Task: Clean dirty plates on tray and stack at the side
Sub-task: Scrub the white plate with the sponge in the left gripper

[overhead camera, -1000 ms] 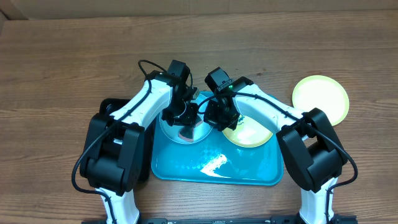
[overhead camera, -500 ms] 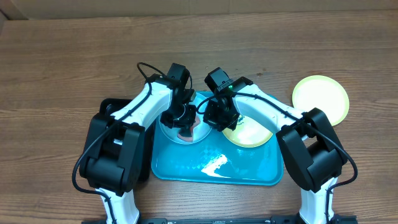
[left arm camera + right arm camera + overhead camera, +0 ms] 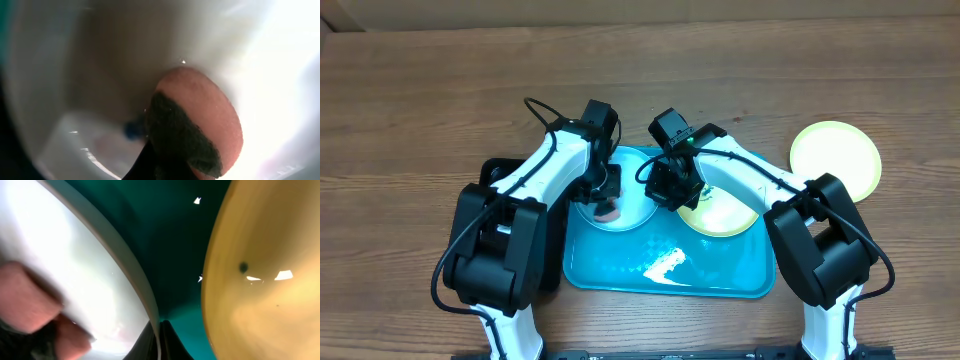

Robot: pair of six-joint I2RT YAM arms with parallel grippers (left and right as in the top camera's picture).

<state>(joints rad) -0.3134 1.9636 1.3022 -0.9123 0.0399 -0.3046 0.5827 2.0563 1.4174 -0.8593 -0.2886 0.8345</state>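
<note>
The cyan tray (image 3: 610, 268) lies at the table's centre. A light blue plate (image 3: 636, 213) sits in its left part. My left gripper (image 3: 605, 197) is shut on a pink sponge with a dark scouring side (image 3: 200, 117) and presses it on that plate's pale centre (image 3: 100, 60), next to a small blue smudge (image 3: 132, 131). My right gripper (image 3: 159, 332) is shut on the light blue plate's rim (image 3: 127, 262). A yellow-green plate (image 3: 725, 215) lies in the tray's right part, with a dark speck (image 3: 243, 267). A second yellow-green plate (image 3: 835, 160) lies on the table at the right.
A white light reflection shows in the tray's front middle. A black tray (image 3: 492, 172) shows partly under the left arm. Both arms reach in from the near edge and meet over the tray's back half. The table is brown wood.
My left gripper has slid the sponge a little to the left across the light blue plate. The right gripper has stayed pinched on the rim.
</note>
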